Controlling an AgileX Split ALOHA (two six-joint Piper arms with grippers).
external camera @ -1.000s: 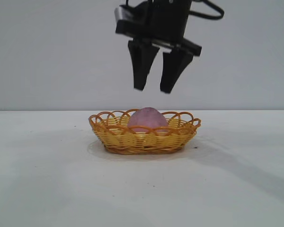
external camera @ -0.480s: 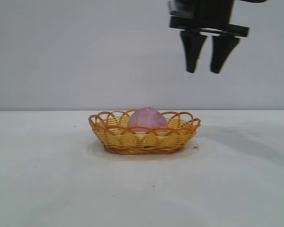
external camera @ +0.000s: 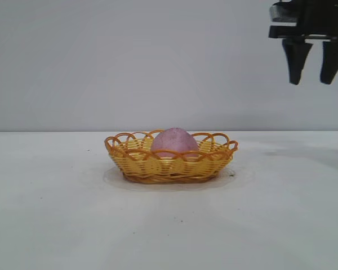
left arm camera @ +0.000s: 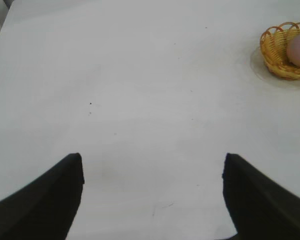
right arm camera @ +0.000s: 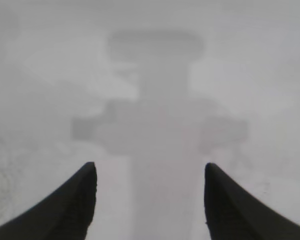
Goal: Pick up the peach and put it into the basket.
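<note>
Peach (external camera: 175,141) in basket (external camera: 170,166), well below-left of empty, parted right gripper (external camera: 316,82).

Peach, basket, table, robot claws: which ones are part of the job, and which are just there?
Part of the job:
- peach, already sitting in the basket
- basket
- right end effector, open, high up and off to the right of the basket

Just there:
- white table
- left end effector, open above bare table, away from the basket
</note>
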